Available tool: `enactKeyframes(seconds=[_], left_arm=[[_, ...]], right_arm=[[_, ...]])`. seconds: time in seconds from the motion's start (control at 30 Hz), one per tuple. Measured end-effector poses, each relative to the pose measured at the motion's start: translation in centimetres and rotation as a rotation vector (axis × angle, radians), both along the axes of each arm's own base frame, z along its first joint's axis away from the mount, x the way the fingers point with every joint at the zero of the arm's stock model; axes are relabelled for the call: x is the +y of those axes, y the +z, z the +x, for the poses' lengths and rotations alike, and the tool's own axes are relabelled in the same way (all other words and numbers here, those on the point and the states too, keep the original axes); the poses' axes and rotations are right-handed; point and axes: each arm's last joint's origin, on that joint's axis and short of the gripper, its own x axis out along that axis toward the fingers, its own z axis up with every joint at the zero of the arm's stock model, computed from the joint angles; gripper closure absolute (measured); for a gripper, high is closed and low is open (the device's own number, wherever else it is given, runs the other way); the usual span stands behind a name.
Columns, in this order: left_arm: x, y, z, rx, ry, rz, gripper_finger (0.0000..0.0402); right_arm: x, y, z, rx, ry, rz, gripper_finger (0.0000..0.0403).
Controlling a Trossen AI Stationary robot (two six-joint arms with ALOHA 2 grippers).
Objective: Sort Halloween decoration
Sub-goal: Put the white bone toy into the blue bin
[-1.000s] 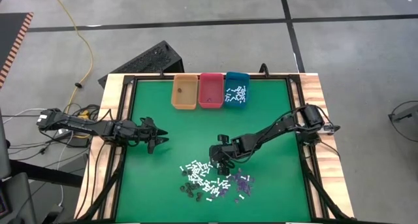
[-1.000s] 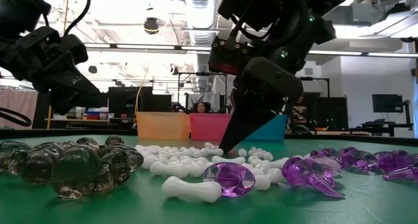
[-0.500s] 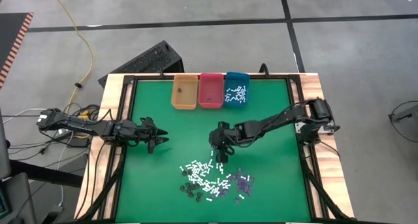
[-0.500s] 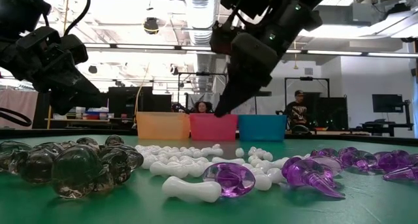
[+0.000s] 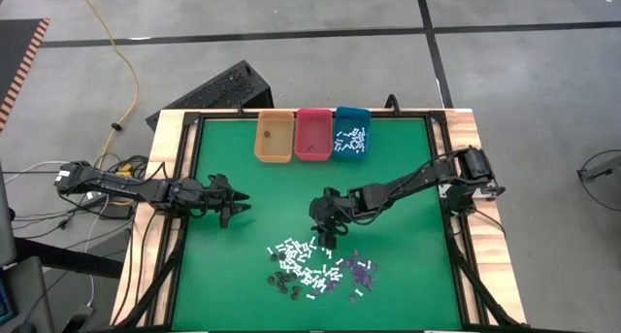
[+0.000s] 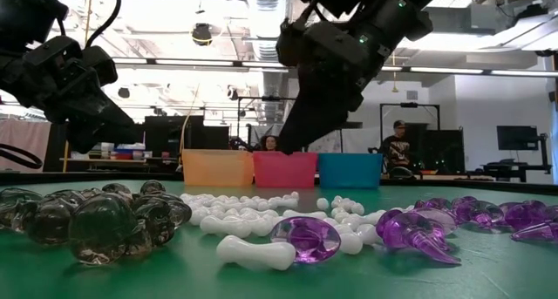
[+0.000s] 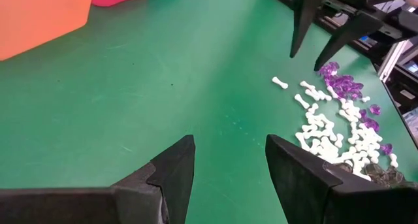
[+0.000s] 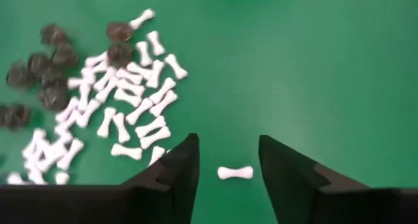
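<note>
My right gripper (image 8: pixel 225 160) has its 2 fingers spread, empty, hanging above the green mat (image 5: pixel 388 187) with 1 white bone (image 8: pixel 235 173) lying in line with the gap. The Halloween decoration pile (image 5: pixel 315 270) sits just beyond on the near-middle mat: white bones, purple bits (image 6: pixel 305 238), dark bits (image 6: pixel 91 216). My left gripper (image 5: pixel 236 209) waits part open at mat's left. Orange bin (image 5: pixel 274 139), pink bin (image 5: pixel 312 134), teal bin (image 5: pixel 351 132) line the far edge.
</note>
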Motion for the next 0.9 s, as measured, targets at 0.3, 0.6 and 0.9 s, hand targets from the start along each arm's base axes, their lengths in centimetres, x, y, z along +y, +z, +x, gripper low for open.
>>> enactKeyframes(seconds=[0.3,0.6,0.9], left_arm=[[0.0,0.0,0.0,-0.001,0.003,-0.005,0.0223],[0.0,0.0,0.0,-0.003,-0.002,-0.006,0.0223],[0.0,0.1,0.0,-0.006,-0.003,0.001,0.0223]], right_arm=[[0.5,-2.4,0.1,0.091,-0.200,0.118,0.0214],[0.9,-2.7,0.6,0.081,-0.256,0.129,0.0230],[1.1,-3.2,0.5,0.102,-0.304,0.129,0.0232]])
